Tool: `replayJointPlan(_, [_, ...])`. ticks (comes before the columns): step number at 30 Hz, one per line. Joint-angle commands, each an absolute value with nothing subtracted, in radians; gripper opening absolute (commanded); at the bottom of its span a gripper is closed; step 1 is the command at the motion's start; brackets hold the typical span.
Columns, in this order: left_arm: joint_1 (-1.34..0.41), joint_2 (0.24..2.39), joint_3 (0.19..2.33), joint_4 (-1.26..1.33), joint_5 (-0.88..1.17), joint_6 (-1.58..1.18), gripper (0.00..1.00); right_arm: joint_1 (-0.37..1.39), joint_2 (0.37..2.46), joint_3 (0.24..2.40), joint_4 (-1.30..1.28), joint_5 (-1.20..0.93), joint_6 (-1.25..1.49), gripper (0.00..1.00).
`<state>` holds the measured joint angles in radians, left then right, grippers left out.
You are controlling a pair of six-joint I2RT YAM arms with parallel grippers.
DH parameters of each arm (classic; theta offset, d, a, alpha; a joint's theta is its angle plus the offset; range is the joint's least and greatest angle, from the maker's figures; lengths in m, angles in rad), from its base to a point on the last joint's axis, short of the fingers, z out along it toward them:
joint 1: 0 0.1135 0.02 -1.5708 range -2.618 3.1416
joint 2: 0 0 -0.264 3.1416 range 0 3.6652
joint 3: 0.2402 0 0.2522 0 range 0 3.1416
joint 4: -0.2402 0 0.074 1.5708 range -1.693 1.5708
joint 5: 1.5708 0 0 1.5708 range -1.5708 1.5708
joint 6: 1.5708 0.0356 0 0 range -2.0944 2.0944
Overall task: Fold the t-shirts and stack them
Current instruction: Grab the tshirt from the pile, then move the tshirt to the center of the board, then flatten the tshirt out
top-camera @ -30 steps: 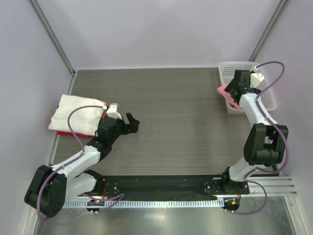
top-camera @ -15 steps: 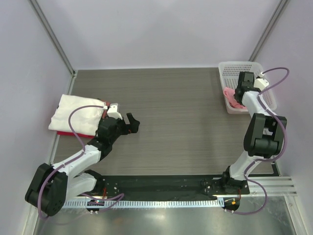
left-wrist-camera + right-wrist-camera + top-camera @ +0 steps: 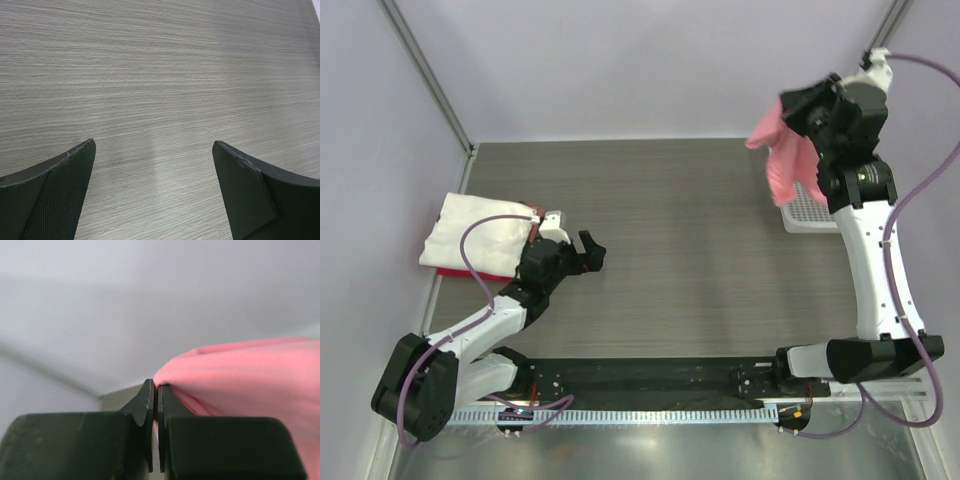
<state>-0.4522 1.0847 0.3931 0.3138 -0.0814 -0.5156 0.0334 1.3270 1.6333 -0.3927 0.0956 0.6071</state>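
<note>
My right gripper (image 3: 790, 108) is raised high over the back right corner, shut on the salmon-pink t-shirt (image 3: 782, 155), which hangs loose below it above the basket. In the right wrist view the two jaws press together on a pinch of the pink t-shirt (image 3: 240, 375), at my right gripper (image 3: 156, 387). At the left edge a folded white t-shirt (image 3: 480, 233) lies on top of a folded red one (image 3: 455, 271). My left gripper (image 3: 588, 250) stands open just right of that stack, low over bare table (image 3: 160, 75), with nothing between its fingers (image 3: 60, 190).
A white mesh basket (image 3: 815, 205) sits at the back right, partly hidden by the hanging shirt. Grey walls close in the table on the left, back and right. Both arm bases stand on the black rail at the near edge.
My right gripper shut on the pink t-shirt in the basket and lifted it high above the basket. The left arm has stayed where it was.
</note>
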Motion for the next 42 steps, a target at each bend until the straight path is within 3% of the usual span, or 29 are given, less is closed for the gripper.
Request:
replayJointPlan(1, [-0.456,1.088,0.431,0.333,-0.078,-0.503,1.0,0.268,1.396,1.906,-0.394,-0.136,0.56,0.01])
replayJointPlan(6, [-0.456,1.081,0.43,0.33,-0.084,-0.502,0.99,0.396,1.483,2.092,-0.443,-0.21,0.595,0.01])
replayJointPlan(9, [-0.457,1.078,0.428,0.327,-0.092,-0.502,1.0,0.394,1.468,2.053,-0.44,-0.158,0.604,0.01])
replayJointPlan(12, [-0.457,1.072,0.428,0.322,-0.103,-0.503,1.0,0.393,1.418,1.88,-0.44,-0.042,0.603,0.01])
replayJointPlan(13, [-0.457,1.069,0.428,0.318,-0.109,-0.505,1.0,0.391,1.404,1.755,-0.44,0.031,0.609,0.39])
replayJointPlan(14, [-0.456,1.069,0.428,0.314,-0.115,-0.508,1.0,0.388,1.387,1.683,-0.44,0.061,0.617,0.69])
replayJointPlan(15, [-0.457,1.068,0.428,0.314,-0.121,-0.508,1.0,0.376,1.356,1.61,-0.442,0.086,0.641,0.88])
replayJointPlan(16, [-0.456,1.065,0.426,0.311,-0.121,-0.509,1.0,0.368,1.339,1.476,-0.443,0.107,0.652,0.97])
replayJointPlan(21, [-0.457,1.08,0.44,0.29,-0.149,-0.52,1.0,0.36,1.281,1.168,-0.402,0.076,0.638,0.98])
replayJointPlan(24, [-0.457,1.098,0.46,0.259,-0.167,-0.532,1.0,0.368,1.281,1.05,-0.37,-0.07,0.572,0.85])
replayJointPlan(25, [-0.456,1.103,0.466,0.25,-0.178,-0.532,1.0,0.382,1.285,1.004,-0.342,-0.11,0.548,0.76])
replayJointPlan(28, [-0.456,1.118,0.477,0.239,-0.175,-0.534,0.99,0.449,1.292,0.924,-0.287,-0.161,0.531,0.72])
replayJointPlan(35, [-0.456,1.127,0.489,0.206,-0.167,-0.543,1.0,0.596,1.38,0.888,-0.203,-0.166,0.514,0.71])
replayJointPlan(42, [-0.456,1.123,0.489,0.097,-0.189,-0.704,1.0,0.689,1.524,0.995,-0.179,-0.14,0.52,0.73])
